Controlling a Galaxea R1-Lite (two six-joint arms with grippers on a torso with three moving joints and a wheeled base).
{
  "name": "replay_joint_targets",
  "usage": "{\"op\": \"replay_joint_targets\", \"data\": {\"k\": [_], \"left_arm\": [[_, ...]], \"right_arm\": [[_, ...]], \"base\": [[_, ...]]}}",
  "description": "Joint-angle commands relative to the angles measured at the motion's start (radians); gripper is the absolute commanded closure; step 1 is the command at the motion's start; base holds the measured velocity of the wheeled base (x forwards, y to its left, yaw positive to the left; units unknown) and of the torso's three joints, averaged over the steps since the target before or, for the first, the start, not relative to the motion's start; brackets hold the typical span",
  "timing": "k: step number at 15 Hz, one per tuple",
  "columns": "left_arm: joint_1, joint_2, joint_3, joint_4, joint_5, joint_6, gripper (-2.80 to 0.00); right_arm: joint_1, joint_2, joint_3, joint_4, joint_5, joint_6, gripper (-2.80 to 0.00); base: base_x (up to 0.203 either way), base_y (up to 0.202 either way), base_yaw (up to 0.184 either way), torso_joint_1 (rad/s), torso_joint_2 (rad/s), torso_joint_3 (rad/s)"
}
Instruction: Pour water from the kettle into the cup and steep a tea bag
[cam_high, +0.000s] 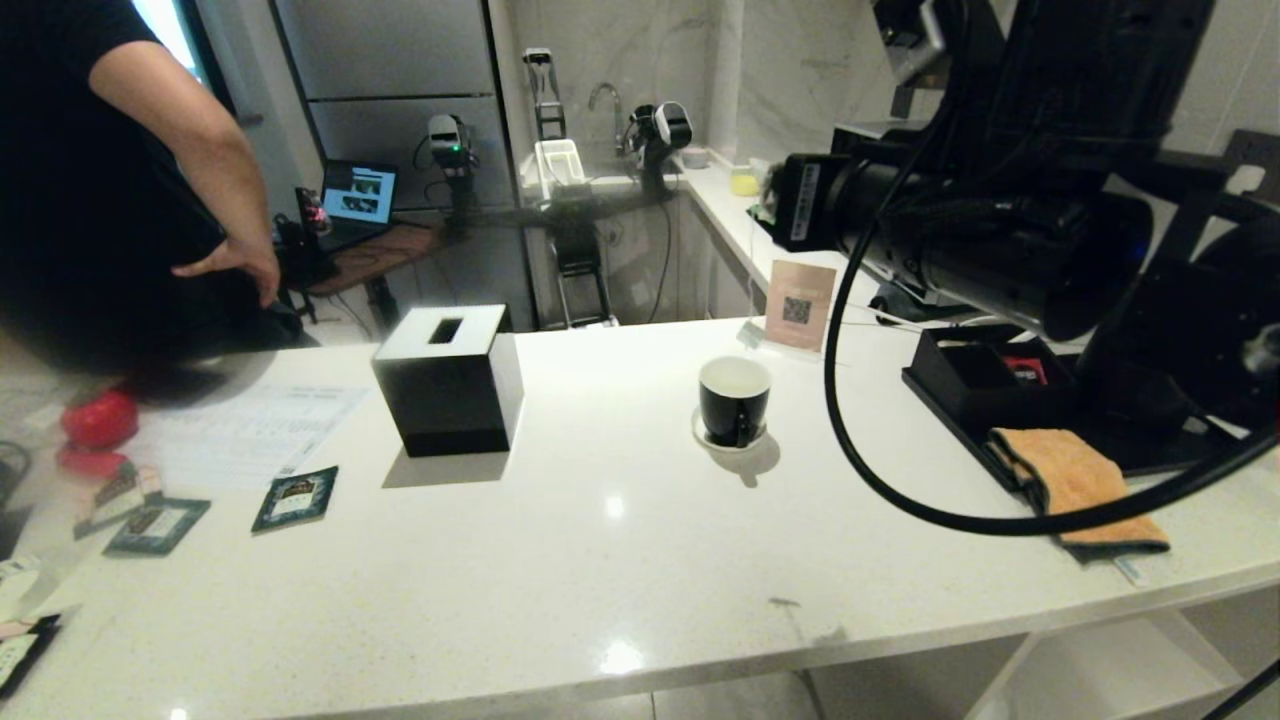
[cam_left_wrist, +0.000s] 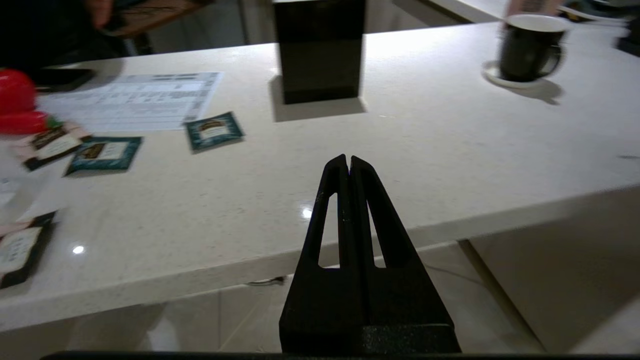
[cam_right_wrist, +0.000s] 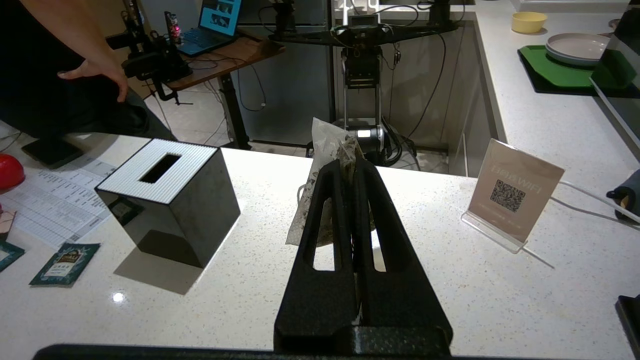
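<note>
Fingers (cam_right_wrist: 367, 185) of the right gripper (cam_right_wrist: 350, 167) pinch the tea bag (cam_right_wrist: 325, 145), light, limp, tearable; hold its top edge, above the counter left of the QR sign (cam_right_wrist: 515, 190); left gripper (cam_left_wrist: 348, 161) pressed shut, empty.

A small acrylic stand card (cam_right_wrist: 514, 191) behind the cup (cam_high: 734, 400) bears a QR code, with a pale line above it ending in "WiFi"; the characters before that cannot be read. Left of the black tissue box (cam_high: 450, 380), a printed sheet (cam_high: 245, 436) carries rows of print too small to read. In front of that sheet, the dark green sachets (cam_left_wrist: 214, 130) have pale labels whose wording cannot be read.
</note>
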Motion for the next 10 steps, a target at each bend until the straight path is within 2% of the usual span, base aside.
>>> {"op": "replay_joint_targets", "data": {"k": [1, 5, 10], "left_arm": [[0.001, 0.091, -0.069, 0.012, -0.034, -0.001, 0.00], [0.002, 0.333, -0.153, 0.012, -0.083, -0.001, 0.00], [0.002, 0.596, -0.287, -0.041, -0.187, 0.000, 0.00]], "right_arm": [[0.004, 0.006, -0.005, -0.003, -0.003, 0.001, 0.00], [0.003, 0.001, -0.004, -0.002, -0.003, 0.001, 0.00], [0.004, 0.000, -0.013, -0.003, -0.003, 0.001, 0.00]], "base": [[0.000, 0.000, 0.000, 0.000, 0.00, 0.000], [0.000, 0.000, 0.000, 0.000, 0.00, 0.000], [0.000, 0.000, 0.000, 0.000, 0.00, 0.000]]}}
